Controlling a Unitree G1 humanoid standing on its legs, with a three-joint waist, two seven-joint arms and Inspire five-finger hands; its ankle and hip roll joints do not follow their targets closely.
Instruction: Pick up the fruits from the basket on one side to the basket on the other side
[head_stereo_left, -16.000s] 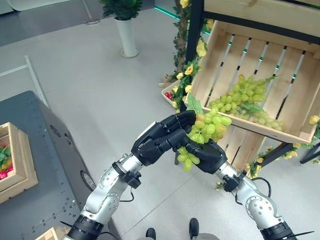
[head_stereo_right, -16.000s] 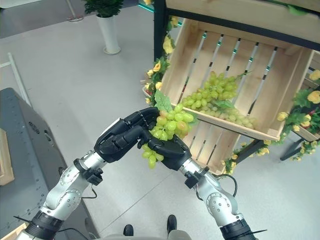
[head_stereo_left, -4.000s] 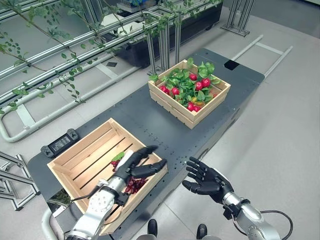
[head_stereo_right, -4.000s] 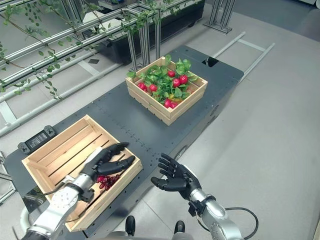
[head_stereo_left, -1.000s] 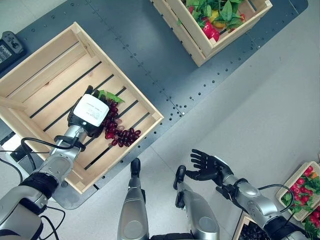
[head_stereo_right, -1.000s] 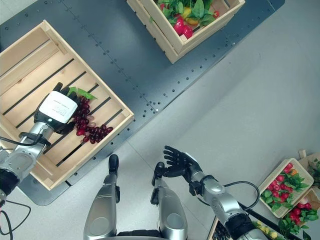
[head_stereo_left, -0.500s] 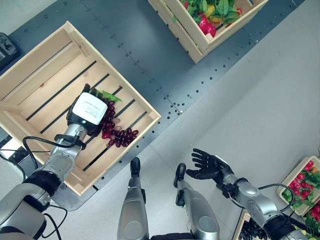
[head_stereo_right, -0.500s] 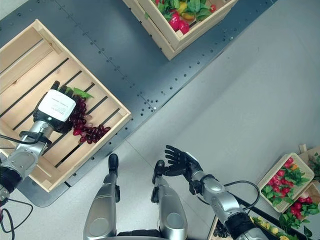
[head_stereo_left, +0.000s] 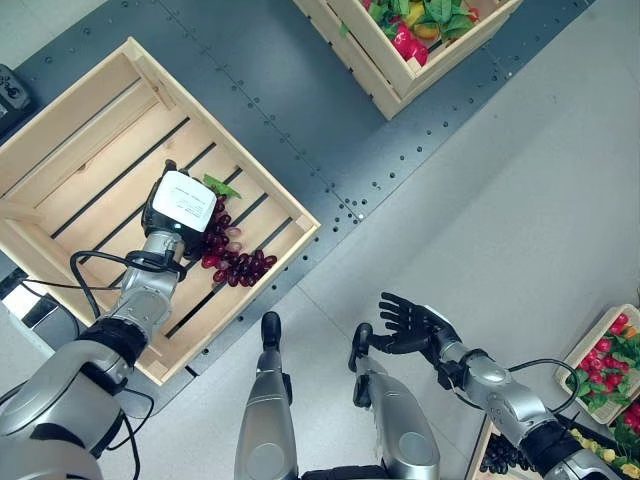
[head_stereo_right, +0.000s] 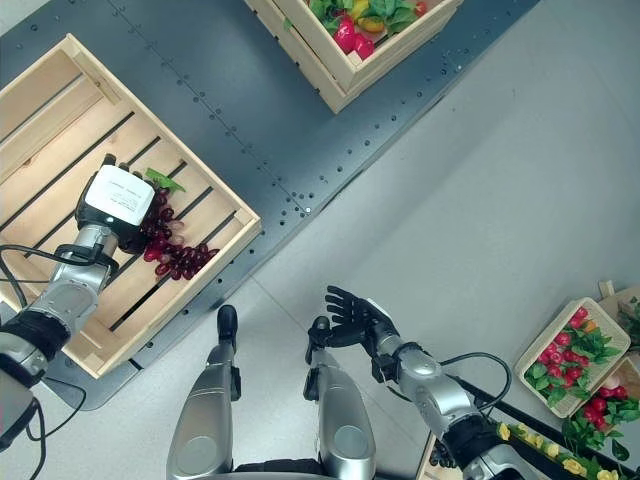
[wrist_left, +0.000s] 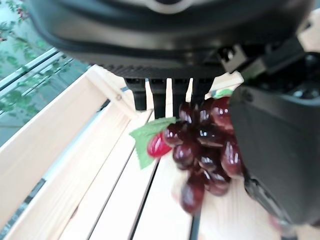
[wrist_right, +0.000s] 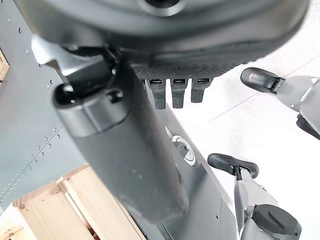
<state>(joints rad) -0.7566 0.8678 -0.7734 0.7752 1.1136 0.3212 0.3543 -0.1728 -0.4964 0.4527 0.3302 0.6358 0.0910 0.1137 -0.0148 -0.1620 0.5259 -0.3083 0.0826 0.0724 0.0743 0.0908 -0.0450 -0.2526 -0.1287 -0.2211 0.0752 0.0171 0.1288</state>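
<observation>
A bunch of dark red grapes (head_stereo_left: 236, 266) with a green leaf lies on the slats of the big wooden crate (head_stereo_left: 92, 100) at the left. My left hand (head_stereo_left: 181, 204) rests over the bunch's upper end, inside the crate. In the left wrist view the grapes (wrist_left: 202, 150) sit between its straight fingers (wrist_left: 159, 96) and its thumb (wrist_left: 272, 150), which is not closed round them. My right hand (head_stereo_left: 407, 324) hovers over the floor at the lower right, fingers spread and holding nothing.
The crate stands on a dark grey platform (head_stereo_left: 300, 120). A second wooden crate (head_stereo_left: 388, 82) with red fruit and green leaves sits at its far end. Small baskets of red fruit (head_stereo_left: 606, 364) stand on the floor at the lower right.
The camera has shifted a little. My left hand has turned slightly over the grapes, which stay in the same place in the crate. The right hand stays open.
</observation>
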